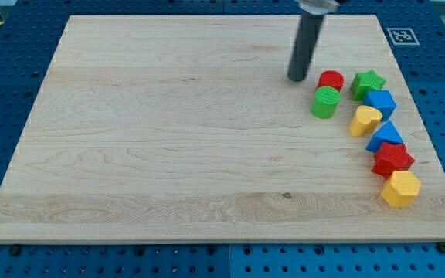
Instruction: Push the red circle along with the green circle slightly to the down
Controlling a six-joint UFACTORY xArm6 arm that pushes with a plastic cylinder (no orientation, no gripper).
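Observation:
The red circle (331,79) sits at the view's upper right of the wooden board (168,139). The green circle (325,102) touches it just below and slightly left. My tip (297,78) is on the board just left of the red circle, a small gap away, and up-left of the green circle.
A green star (368,83) lies right of the red circle. Below it run a blue cube (380,103), a yellow heart (365,120), a blue triangle (385,136), a red star (392,160) and a yellow hexagon (400,188) near the board's right edge.

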